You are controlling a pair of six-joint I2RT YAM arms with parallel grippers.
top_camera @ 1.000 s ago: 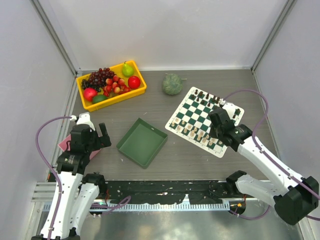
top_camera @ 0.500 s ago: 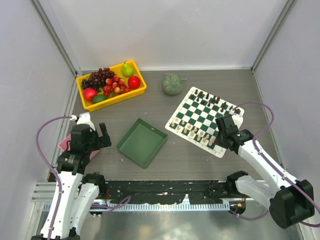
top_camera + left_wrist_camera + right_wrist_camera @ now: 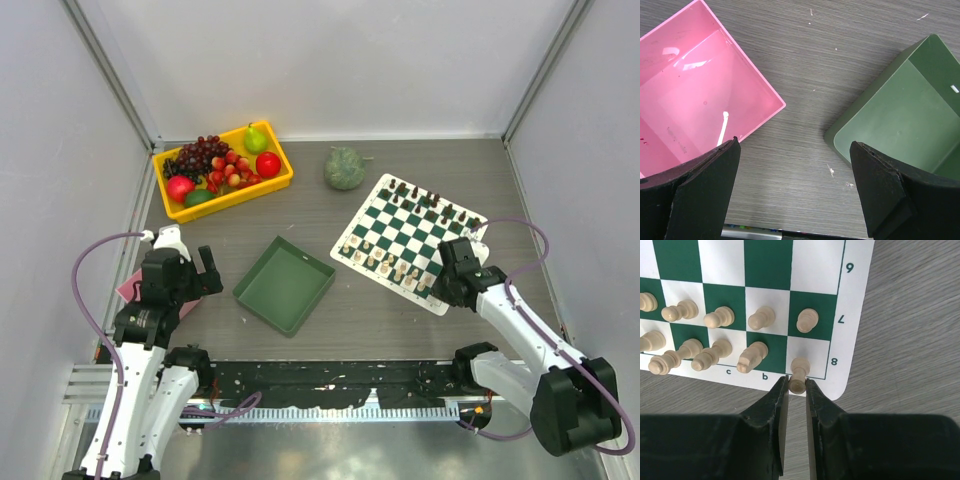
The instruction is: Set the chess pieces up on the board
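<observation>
Cream chess pieces (image 3: 761, 317), perhaps sixteen, fill two rows; right end effector (image 3: 798, 385) clamps the corner piece (image 3: 800, 368).

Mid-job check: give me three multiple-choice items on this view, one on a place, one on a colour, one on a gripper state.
1. Where is the cream piece pinched by the right gripper?
A. at the board corner square beside the printed 8
B. at the board's centre
C. lying flat off the board

2. What colour is the other tray beside the green tray in the left wrist view?
A. blue
B. pink
C. orange

3. How do the fingers of the left gripper stand?
A. shut on a pawn
B. shut on nothing
C. spread wide, nothing between

Answers:
1 A: the piece stands at the corner square by the 8.
2 B: the tray is plainly pink.
3 C: only bare table shows between them.
</observation>
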